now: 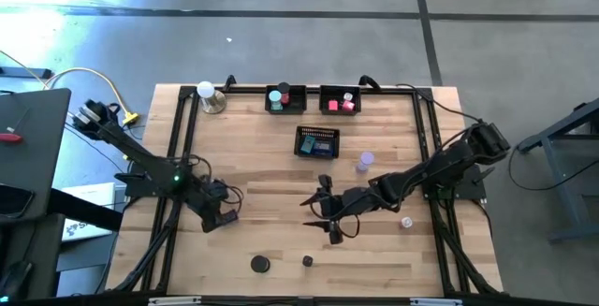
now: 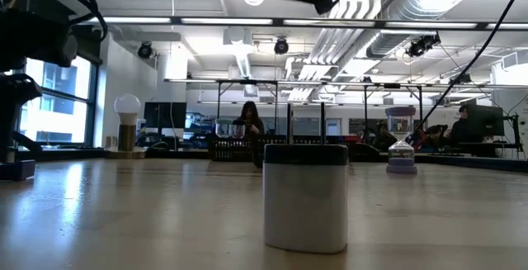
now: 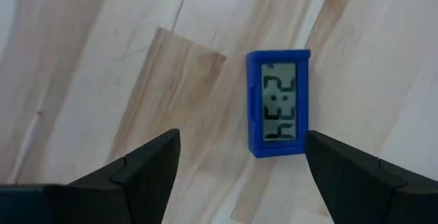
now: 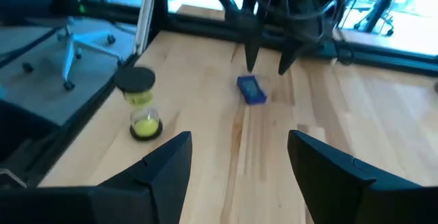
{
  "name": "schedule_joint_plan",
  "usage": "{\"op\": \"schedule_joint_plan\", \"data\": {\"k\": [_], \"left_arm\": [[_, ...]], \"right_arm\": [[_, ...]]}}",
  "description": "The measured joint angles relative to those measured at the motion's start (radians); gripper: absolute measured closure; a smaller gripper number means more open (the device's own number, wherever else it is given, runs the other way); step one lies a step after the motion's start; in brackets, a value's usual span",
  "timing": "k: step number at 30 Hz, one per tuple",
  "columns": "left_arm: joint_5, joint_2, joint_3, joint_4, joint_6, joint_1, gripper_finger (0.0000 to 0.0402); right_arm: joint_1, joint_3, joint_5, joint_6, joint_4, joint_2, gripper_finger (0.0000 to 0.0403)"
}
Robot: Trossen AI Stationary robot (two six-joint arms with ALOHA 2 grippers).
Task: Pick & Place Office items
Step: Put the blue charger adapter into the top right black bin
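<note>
Risk: I judge my left gripper (image 3: 236,176) could nudge the blue digital clock (image 3: 278,103) sideways on the way down, since the clock sits off-centre, much nearer one finger than the other; a finger landing on its edge would tip or skid it on the smooth wooden table (image 1: 281,240).
Second risk: in the right wrist view the left gripper's (image 4: 267,63) fingers hang just above the clock (image 4: 251,90), and my right gripper (image 1: 329,214) is near, mid-frame in the high view; the two arms could crowd each other if both move in.
Left jaws: apart, nothing between them yet, hovering over the clock at lower left of centre in the high view (image 1: 222,214).
Right jaws: apart and empty, pointed toward the clock.
Clock vs jaws: it lies flat, face up, ahead of the left fingertips, within the gap but toward one side.
Other items: a yellow sand timer (image 4: 142,104) stands apart from the clock.
</note>
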Motion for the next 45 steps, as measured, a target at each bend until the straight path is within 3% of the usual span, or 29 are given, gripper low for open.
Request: {"op": "schedule_joint_plan", "data": {"k": [9,23,45], "left_arm": [[0.058,0.027,0.001,0.124,0.001,-0.013,0.0099],[-0.081,0.045,0.001,0.126,0.053,-0.099,0.0099],[-0.080,0.194,0.001,0.193,0.033,-0.150,0.0099]], "right_arm": [[-0.019,-0.001,-0.022,0.008,-0.016,0.004,0.0173],[-0.019,-0.001,-0.022,0.009,-0.016,0.004,0.0173],[-0.019,-0.001,-0.022,0.031,-0.031,0.004,0.0173]]}}
